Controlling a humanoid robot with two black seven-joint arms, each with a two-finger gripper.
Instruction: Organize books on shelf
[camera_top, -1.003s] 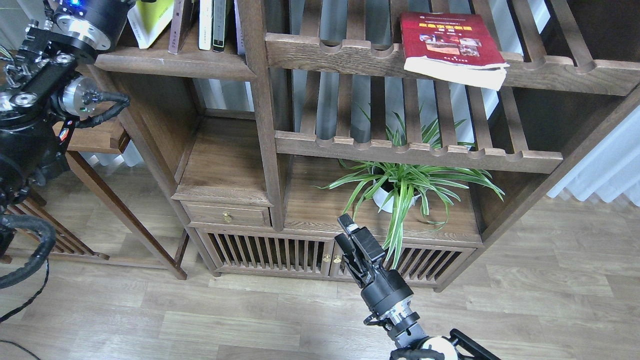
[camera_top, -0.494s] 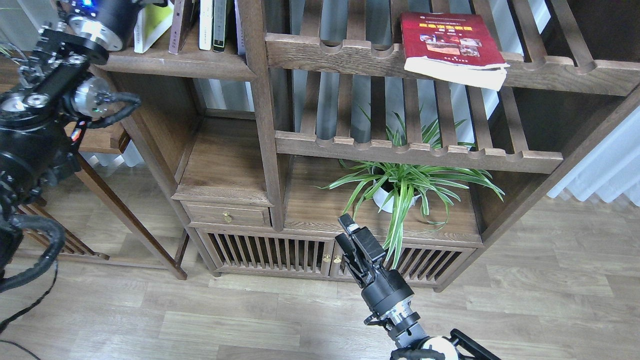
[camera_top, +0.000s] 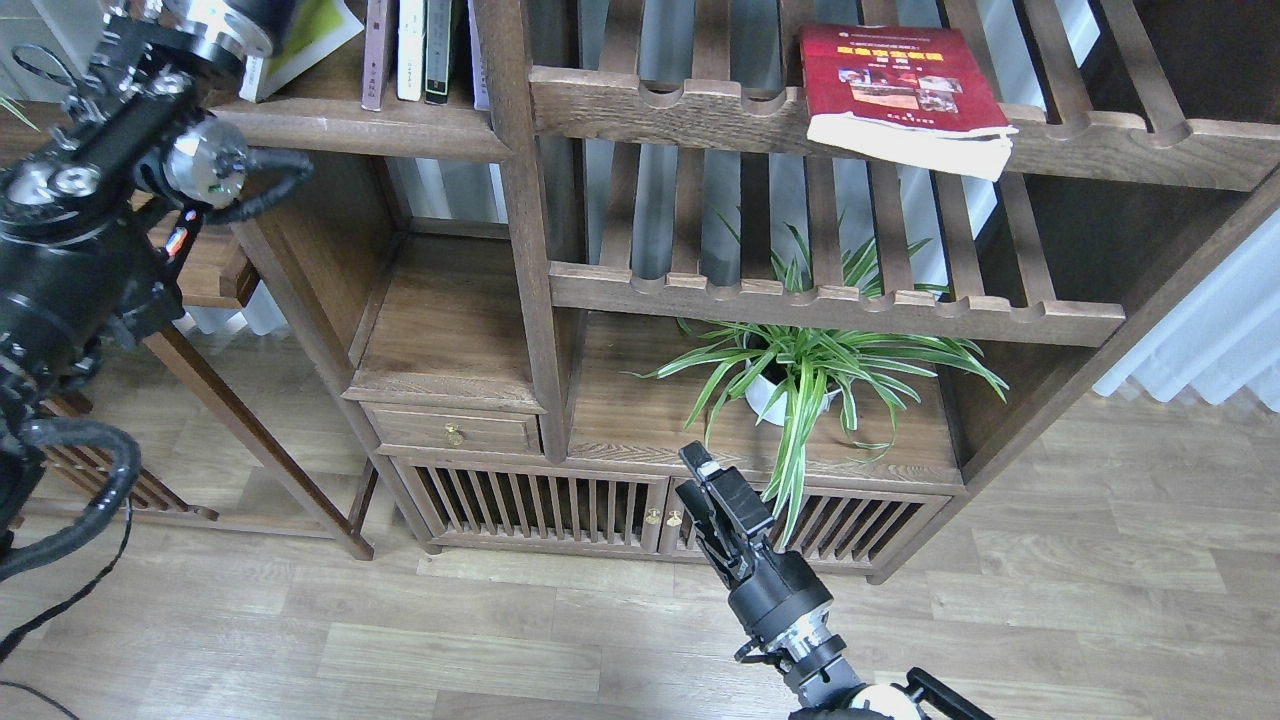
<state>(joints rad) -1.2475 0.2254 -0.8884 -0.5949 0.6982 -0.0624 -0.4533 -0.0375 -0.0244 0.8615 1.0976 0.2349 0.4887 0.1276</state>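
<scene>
On the slatted rack (camera_top: 1000, 150), the red book (camera_top: 900, 85) lies flat, spine rearward; right end effector (camera_top: 715, 500) empty.

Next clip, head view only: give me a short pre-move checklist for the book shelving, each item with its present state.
1. Left pincer in view: not ok; the left arm runs out of the frame's top edge, so its tip is unseen.
2. Yellow-green book standing upright on the shelf: not ok; it tilts, partly hidden by the arm.
3. Red book shelved: not ok; it lies flat on the slatted rack, one corner overhanging.
4. Right pincer empty: ok; it is low, in front of the cabinet doors, holding nothing.
5. Right pincer open or shut: cannot tell.
6. Spider plant apart from the right pincer: cannot tell; leaves hang close.
</scene>
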